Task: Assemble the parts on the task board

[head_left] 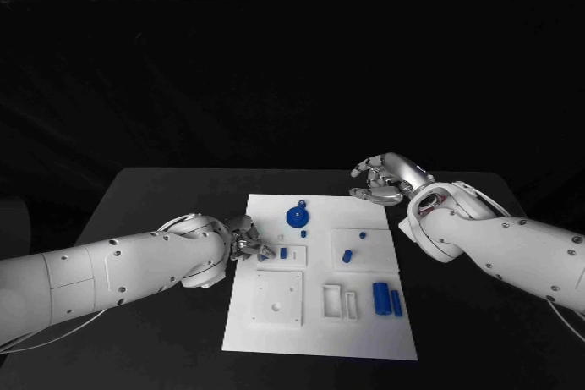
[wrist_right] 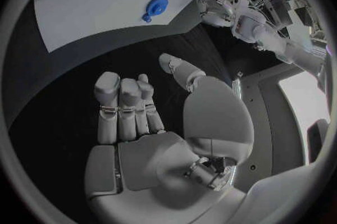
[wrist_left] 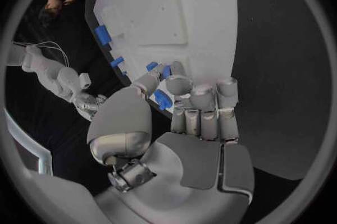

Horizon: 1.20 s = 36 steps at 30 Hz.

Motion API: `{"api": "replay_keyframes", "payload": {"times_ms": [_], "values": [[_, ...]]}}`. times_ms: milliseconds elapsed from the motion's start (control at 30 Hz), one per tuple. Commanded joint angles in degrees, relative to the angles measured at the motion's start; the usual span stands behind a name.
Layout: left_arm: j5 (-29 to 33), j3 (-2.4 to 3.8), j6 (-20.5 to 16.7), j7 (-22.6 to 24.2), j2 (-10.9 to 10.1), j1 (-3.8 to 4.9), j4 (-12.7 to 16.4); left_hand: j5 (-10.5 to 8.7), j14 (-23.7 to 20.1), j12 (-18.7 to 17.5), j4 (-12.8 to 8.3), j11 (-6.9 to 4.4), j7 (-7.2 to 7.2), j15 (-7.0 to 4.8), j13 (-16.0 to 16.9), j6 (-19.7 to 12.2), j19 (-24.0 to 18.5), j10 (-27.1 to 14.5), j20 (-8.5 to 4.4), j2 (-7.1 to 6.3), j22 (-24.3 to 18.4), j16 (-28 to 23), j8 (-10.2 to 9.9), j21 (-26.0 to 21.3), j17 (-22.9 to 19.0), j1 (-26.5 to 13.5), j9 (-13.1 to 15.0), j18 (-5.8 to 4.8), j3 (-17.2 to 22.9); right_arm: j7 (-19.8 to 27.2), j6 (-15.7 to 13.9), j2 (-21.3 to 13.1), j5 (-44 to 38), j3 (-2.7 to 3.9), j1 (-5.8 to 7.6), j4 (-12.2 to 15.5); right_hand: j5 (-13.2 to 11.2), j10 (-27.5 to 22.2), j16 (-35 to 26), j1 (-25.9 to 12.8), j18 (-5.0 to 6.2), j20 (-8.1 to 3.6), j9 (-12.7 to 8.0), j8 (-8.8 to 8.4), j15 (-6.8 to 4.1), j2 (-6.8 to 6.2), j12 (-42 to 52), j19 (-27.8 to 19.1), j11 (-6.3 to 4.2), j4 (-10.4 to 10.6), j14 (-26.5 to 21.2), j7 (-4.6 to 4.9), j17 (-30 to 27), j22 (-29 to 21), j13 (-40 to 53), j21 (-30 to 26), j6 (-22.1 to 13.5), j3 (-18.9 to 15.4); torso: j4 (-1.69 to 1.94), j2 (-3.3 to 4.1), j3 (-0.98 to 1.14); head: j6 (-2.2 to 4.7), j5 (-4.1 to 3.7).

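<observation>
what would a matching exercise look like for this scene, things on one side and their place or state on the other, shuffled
Things:
1. left hand
2. right hand
3. round blue gear-like part
4. two blue cylinders

Places or states:
A. lying side by side near the near right part of the task board
B. off the board's far right corner, holding nothing
C. at the board's left edge, fingertips by a small blue part
D. on the far part of the board, near its middle

Pairs: 1-C, 2-B, 3-D, 4-A
</observation>
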Motion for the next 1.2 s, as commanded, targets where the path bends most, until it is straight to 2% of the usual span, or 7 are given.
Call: {"api": "replay_keyframes", "payload": {"times_ms": [33, 200, 400, 467, 800, 967, 1200], "values": [[0.28, -0.13, 1.05, -0.14, 0.45, -0.24, -0.06, -0.31, -0.58, 0.29, -0.42, 0.03, 0.0, -0.66, -0.07, -0.48, -0.17, -0.5, -8.21, 0.46, -0.06, 0.18, -0.16, 0.35, -0.11, 0.87, -0.07, 0.68, -0.13, 0.58, 0.62, 0.05, -0.17, 0.02, -0.03, 0.01, 0.21, -0.33, -0.27, -0.48, 6.76, -0.29, -0.06, -0.03, -0.04, 0.3, 0.31, 0.07, -0.12, -0.04, 0.42, 0.45, -0.01, 0.21, -0.06, -0.36, -0.15, -0.23, -0.06, 0.0, 0.01, 0.04, -0.09], [0.5, -0.12, 1.21, -0.15, 0.56, -0.24, -0.29, -0.42, -0.64, 0.26, 0.2, 0.08, 0.05, -0.63, -0.21, -0.61, -0.26, -0.56, -8.13, -0.37, -0.2, 0.13, -0.04, 0.41, -0.24, 0.23, -0.27, 0.63, -0.56, 0.56, 0.69, 0.03, -0.17, 0.02, -0.03, -0.01, 0.21, -0.33, -0.27, -0.48, 6.76, -0.29, -0.06, -0.03, -0.04, 0.3, 0.32, 0.08, -0.13, -0.04, 0.43, 0.44, 0.0, 0.21, -0.07, -0.36, -0.15, -0.24, -0.02, 0.03, -0.01, 0.06, -0.18], [0.83, -0.12, 1.2, -0.1, 0.64, -0.24, -0.44, -0.42, -0.65, 0.25, 0.4, 0.09, 0.05, -0.63, -0.23, -0.64, -0.28, -0.57, -8.12, -0.59, -0.25, 0.12, -0.01, 0.41, -0.27, 0.05, -0.31, 0.63, -0.62, 0.57, 0.71, 0.06, -0.17, 0.02, -0.03, -0.02, 0.21, -0.33, -0.27, -0.48, 6.76, -0.29, -0.06, -0.03, -0.04, 0.3, 0.33, 0.08, -0.13, -0.04, 0.43, 0.44, 0.0, 0.21, -0.07, -0.36, -0.15, -0.25, 0.05, -0.01, 0.0, 0.02, -0.25], [0.9, -0.11, 1.12, -0.08, 0.67, -0.24, -0.49, -0.49, -0.66, 0.24, 1.69, 0.08, 0.02, -0.66, -0.34, -0.71, -0.28, -0.57, -8.13, -2.13, -0.44, 0.09, 0.09, 0.38, -0.38, -1.02, -0.48, 0.66, -0.75, 0.58, 0.72, 0.08, -0.17, 0.02, -0.03, -0.07, 0.21, -0.33, -0.27, -0.48, 6.76, -0.3, -0.06, -0.03, -0.04, 0.3, 0.33, 0.09, -0.13, -0.04, 0.43, 0.44, 0.0, 0.21, -0.07, -0.37, -0.15, -0.25, 0.07, 0.01, -0.01, 0.04, -0.28], [1.09, -0.1, 0.96, 0.05, 0.78, -0.24, -0.64, -2.34, -0.7, 0.29, 6.07, 0.04, -0.01, -0.8, -0.69, -1.03, -0.22, -0.58, -8.19, -5.56, -1.06, 0.16, 0.74, 0.71, -0.75, -1.85, -0.98, 0.93, 0.37, 0.62, 0.73, 0.14, -0.17, 0.02, -0.12, -0.18, 0.23, -0.32, -0.27, -0.47, 6.76, -0.31, -0.07, -0.04, -0.04, 0.32, 0.35, 0.1, -0.13, -0.05, 0.45, 0.44, 0.0, 0.22, -0.09, -0.37, -0.17, -0.26, 0.03, -0.01, -0.01, 0.06, -0.29], [1.09, -0.1, 0.85, 0.03, 0.8, -0.24, -0.83, -2.56, -0.73, 0.31, 7.14, 0.03, 0.01, -0.82, -0.75, -1.12, -0.23, -0.59, -8.19, -6.41, -1.19, 0.21, 0.93, 0.83, -0.81, -1.99, -1.03, 0.98, 0.49, 0.63, 0.73, 0.15, -0.17, 0.02, -0.15, -0.18, 0.23, -0.31, -0.27, -0.47, 6.76, -0.31, -0.07, -0.05, -0.04, 0.33, 0.36, 0.12, -0.13, -0.04, 0.46, 0.44, 0.0, 0.22, -0.1, -0.37, -0.18, -0.27, 0.05, -0.01, 0.0, 0.11, -0.31], [1.09, -0.1, 0.69, 0.04, 0.75, -0.24, -0.97, -2.61, -0.76, 0.34, 7.83, 0.03, 0.01, -0.83, -0.78, -1.19, -0.25, -0.59, -8.19, -6.8, -1.29, 0.25, 1.05, 0.91, -0.85, -2.01, -1.06, 1.03, 0.59, 0.65, 0.74, 0.19, -0.17, 0.02, -0.22, -0.27, 0.25, -0.3, -0.27, -0.46, 6.76, -0.32, -0.08, -0.05, -0.05, 0.34, 0.38, 0.13, -0.13, -0.05, 0.48, 0.44, 0.0, 0.23, -0.12, -0.38, -0.19, -0.29, 0.04, -0.01, 0.0, 0.14, -0.31]]}}
